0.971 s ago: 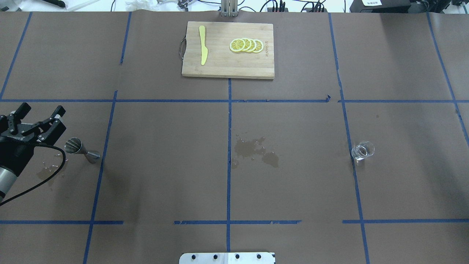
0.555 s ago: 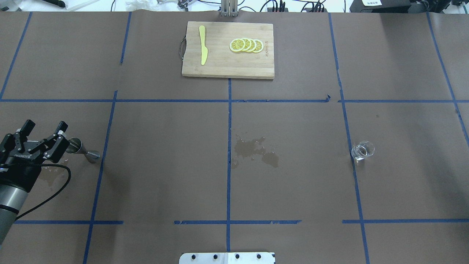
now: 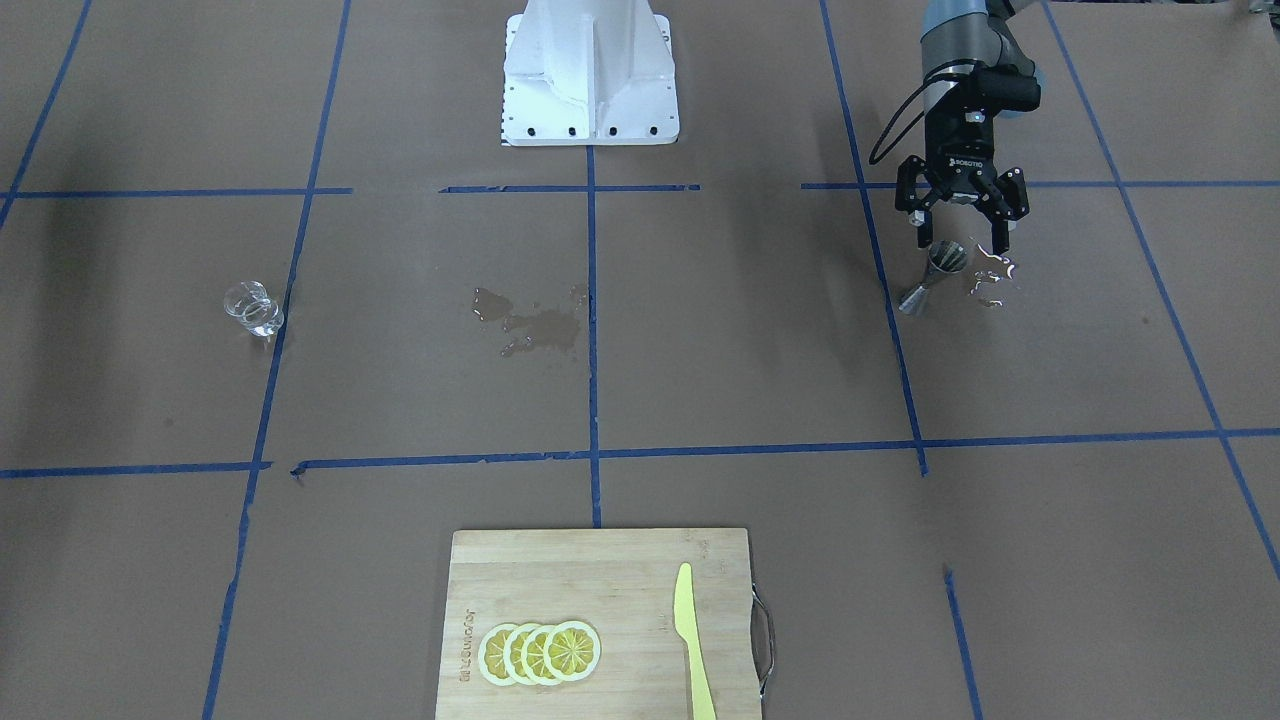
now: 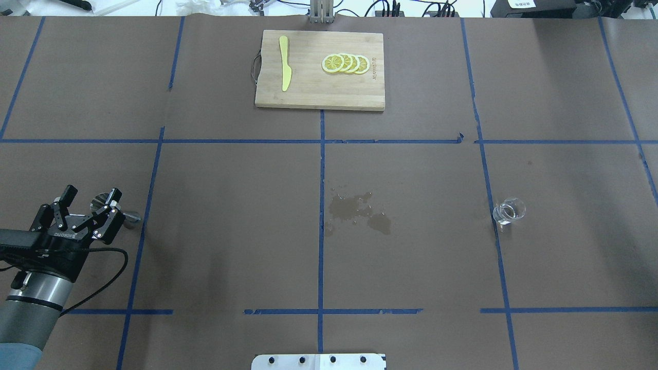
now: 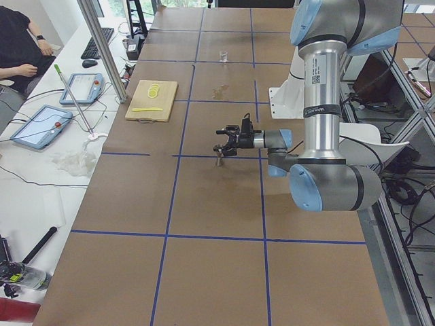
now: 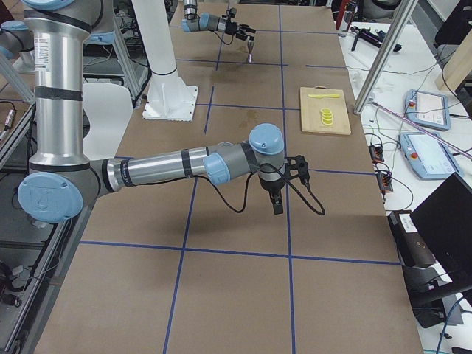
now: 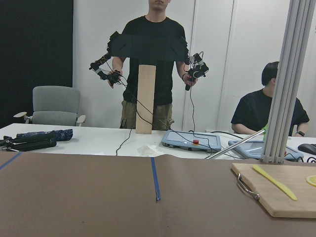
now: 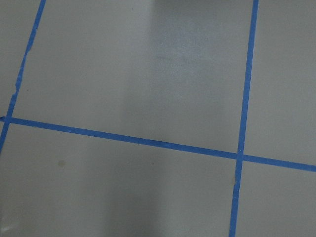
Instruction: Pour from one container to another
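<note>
The left arm [image 5: 319, 102] stands as a tall upright column at the robot's left end of the table [image 4: 231, 231]. Its wrist is turned out level and low over the brown paper. The left gripper [image 3: 962, 245] points toward the far edge with its two fingers spread wide apart and holds nothing. The word "ROBOTIQ" reads in white on its black body. The jigger [image 3: 932, 275] stands upright near the table's left edge. Its wide mouth is under the spread fingers and its other end stands on the paper. One fingertip is just beside the rim, but whether it touches cannot be told. Small wet spots [image 3: 990, 275] glisten on the paper next to it.

The right arm [image 6: 162, 168] shows mainly in the right side view. It stretches low along the table with its wrist bent down. The right gripper [image 6: 276, 200] aims at the paper, and it is open.

The glass cup [image 4: 509, 211] stands upright toward the table's right end, just beside a blue tape line [image 4: 491, 205] and well apart from the jigger. A wet patch [image 4: 357, 210] darkens the middle of the table. A cutting board [image 4: 318, 92] sits at the middle of the far edge, carrying lemon slices [image 4: 345, 63] and a yellow knife [image 4: 284, 64]. The lettering burned into its right side is too small to read.
</note>
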Controlling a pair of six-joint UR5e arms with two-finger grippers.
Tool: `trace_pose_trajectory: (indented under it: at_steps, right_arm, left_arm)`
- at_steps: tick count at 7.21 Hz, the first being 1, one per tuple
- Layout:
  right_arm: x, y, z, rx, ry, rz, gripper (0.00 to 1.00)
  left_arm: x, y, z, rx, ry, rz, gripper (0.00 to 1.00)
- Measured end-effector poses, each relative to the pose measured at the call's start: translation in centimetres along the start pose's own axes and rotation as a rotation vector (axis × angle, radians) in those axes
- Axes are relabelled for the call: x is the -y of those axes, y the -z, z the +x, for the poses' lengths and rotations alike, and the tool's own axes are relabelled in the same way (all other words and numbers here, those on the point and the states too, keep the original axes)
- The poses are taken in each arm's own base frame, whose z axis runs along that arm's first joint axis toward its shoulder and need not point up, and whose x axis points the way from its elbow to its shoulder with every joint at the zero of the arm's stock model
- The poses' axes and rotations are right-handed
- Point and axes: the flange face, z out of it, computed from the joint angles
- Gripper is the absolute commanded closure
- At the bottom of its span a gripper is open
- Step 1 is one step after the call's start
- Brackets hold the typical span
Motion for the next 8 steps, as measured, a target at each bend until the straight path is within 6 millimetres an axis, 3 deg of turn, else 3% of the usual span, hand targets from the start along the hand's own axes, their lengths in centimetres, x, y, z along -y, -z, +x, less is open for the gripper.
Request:
trace_pose_trajectory:
  at_steps: [4,8]
  right_arm:
    - [0.0,0.0,0.0,-0.001,0.0,0.001,0.0]
    - [0.0,-0.1,0.1,-0.001,-0.001,-0.002,0.0]
  left_arm:
    - [-2.2,0.1,-0.6,-0.001,-0.021,-0.014,0.0]
    - [-4.7,-0.5,0.0,-0.002,-0.03,-0.022,0.0]
